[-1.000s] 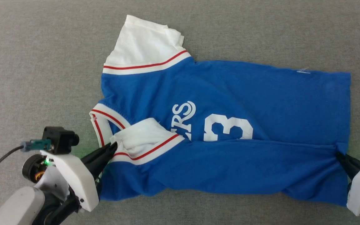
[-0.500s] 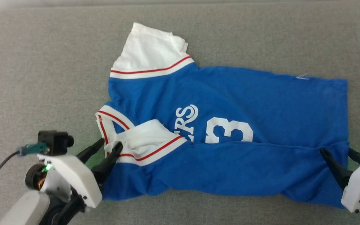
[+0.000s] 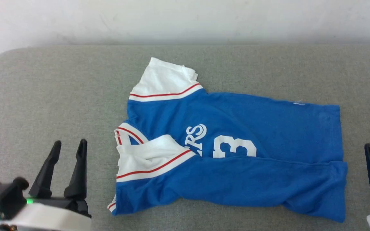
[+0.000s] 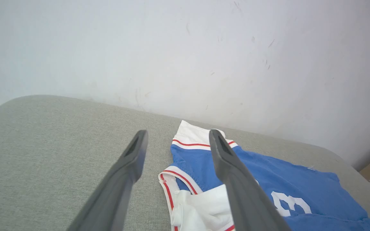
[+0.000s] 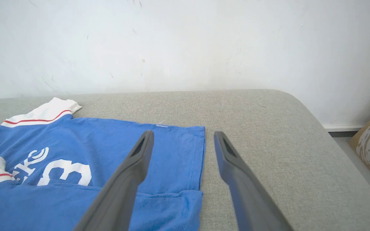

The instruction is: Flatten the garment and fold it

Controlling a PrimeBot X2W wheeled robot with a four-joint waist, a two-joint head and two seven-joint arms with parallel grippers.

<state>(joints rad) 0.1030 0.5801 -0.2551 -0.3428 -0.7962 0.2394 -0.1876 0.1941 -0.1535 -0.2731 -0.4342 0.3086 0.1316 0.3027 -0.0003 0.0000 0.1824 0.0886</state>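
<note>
The garment [image 3: 268, 128] is soft matt knit cloth; the tabletop [image 3: 59, 96] wears coarse grey woven fabric; my left claw [image 3: 70, 142] and right claw [image 5: 182, 134] look smooth matt dark plastic; the wall [image 3: 185, 19] is scuffed matt paint.

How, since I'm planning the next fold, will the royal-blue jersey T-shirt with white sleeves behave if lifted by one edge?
Probably floppy: the royal-blue jersey T-shirt lies wrinkled, its near side folded over itself. Likely light, since the thin cloth drapes flat. Pushed, it would probably bunch rather than slide on the grey woven cushion.
</note>
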